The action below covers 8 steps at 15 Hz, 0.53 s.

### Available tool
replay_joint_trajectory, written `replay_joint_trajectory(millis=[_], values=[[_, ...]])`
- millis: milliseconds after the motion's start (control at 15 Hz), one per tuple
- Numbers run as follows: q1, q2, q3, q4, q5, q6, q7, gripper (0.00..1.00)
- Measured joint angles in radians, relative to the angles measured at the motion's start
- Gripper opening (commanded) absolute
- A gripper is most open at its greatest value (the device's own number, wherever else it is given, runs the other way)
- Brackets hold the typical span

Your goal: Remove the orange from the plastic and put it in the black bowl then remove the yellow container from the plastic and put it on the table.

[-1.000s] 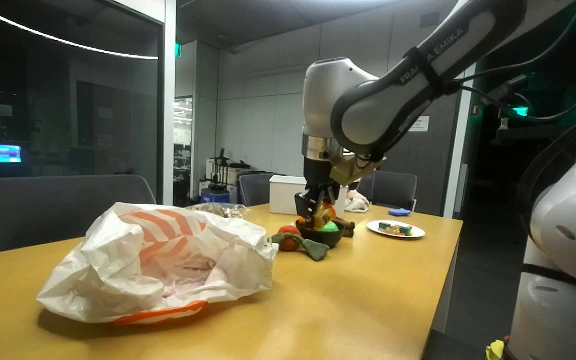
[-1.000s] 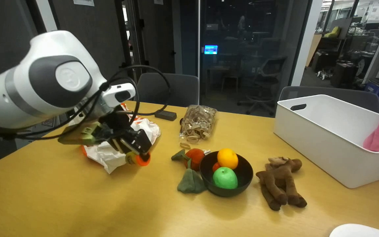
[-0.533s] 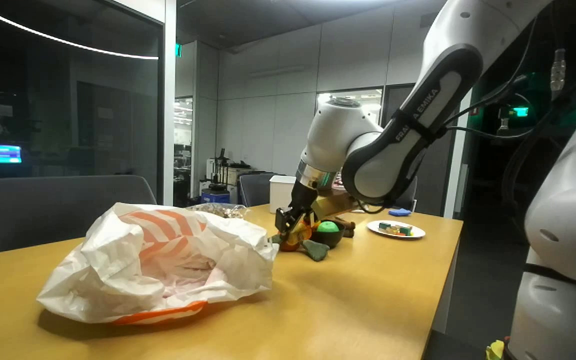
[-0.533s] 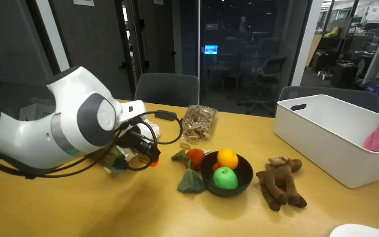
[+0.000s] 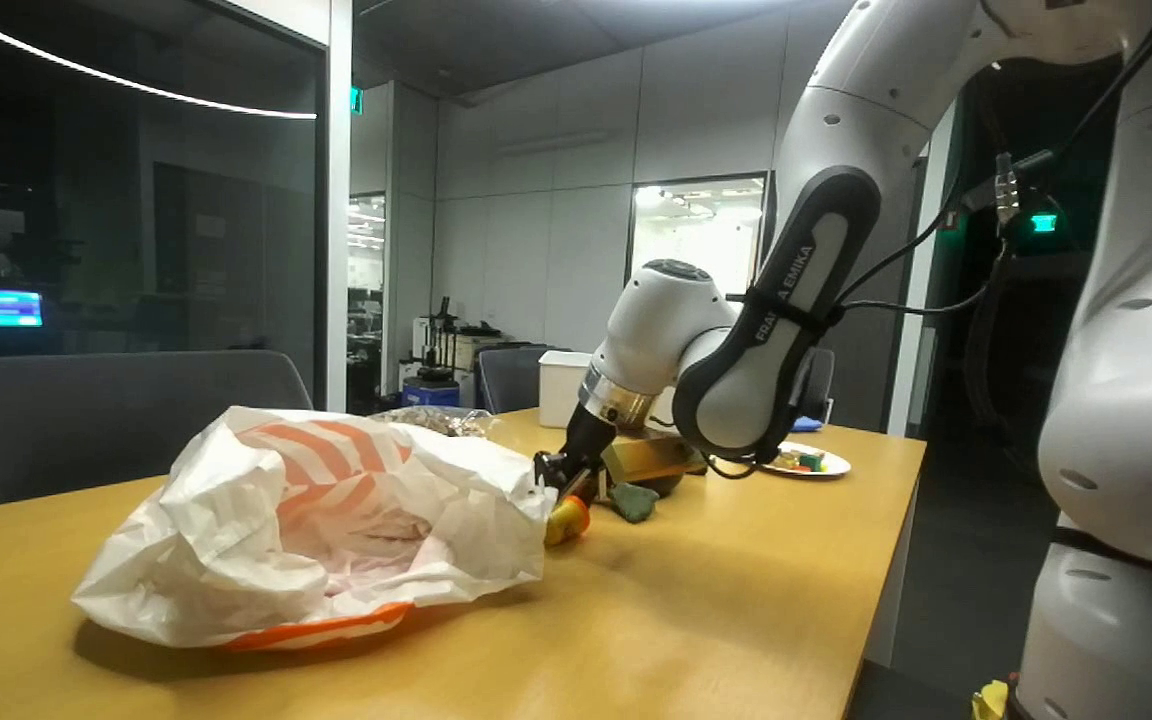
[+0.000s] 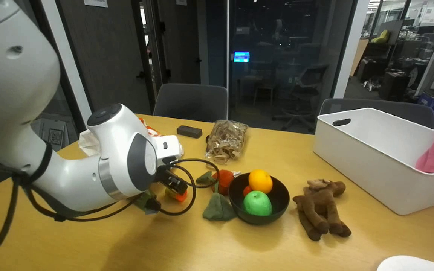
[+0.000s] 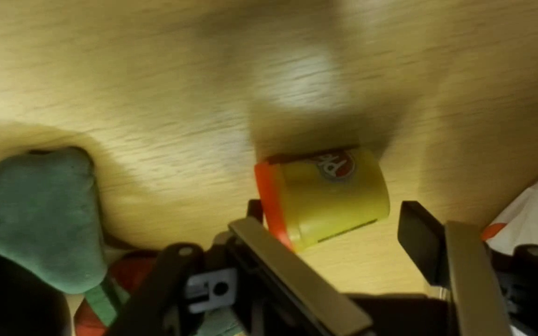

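Observation:
The yellow container (image 7: 339, 196) with its orange lid lies on its side, on the table (image 7: 437, 140) as far as the wrist view shows. My gripper (image 7: 334, 214) is open around it: the lid is close to one finger, and a gap separates its base from the other. In an exterior view the container (image 5: 566, 522) sits low beside the plastic (image 5: 236, 540), a crumpled white bag with orange print. The orange (image 6: 260, 181) rests in the black bowl (image 6: 281, 195) with a green apple (image 6: 257, 203). My arm hides part of the bag in an exterior view.
A red plush (image 6: 223, 180) with green leaves lies between container and bowl. Nearby are a brown plush animal (image 6: 322, 209), a large white bin (image 6: 367, 162), a bag of tan bands (image 6: 227, 140) and a black block (image 6: 189, 131). A white plate (image 5: 836, 466) stands farther off.
My arm has come down to the tabletop with the container, in front of the red plush beside the bag. The fingers have opened and let the container go. Bowl and orange have not moved.

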<state>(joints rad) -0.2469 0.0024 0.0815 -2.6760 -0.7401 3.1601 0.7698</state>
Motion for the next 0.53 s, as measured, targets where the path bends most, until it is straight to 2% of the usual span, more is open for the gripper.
replay_joint_trajectory(millis=[133, 267, 467, 533], values=[[0.012, 0.023, 0.016, 0.012, 0.013, -0.009, -0.004, 1.00], [0.034, 0.020, 0.054, 0.014, 0.051, -0.072, -0.016, 1.00], [0.095, -0.031, 0.138, 0.016, 0.220, -0.259, -0.098, 1.00], [0.134, -0.061, 0.147, 0.019, 0.283, -0.340, -0.135, 1.00]])
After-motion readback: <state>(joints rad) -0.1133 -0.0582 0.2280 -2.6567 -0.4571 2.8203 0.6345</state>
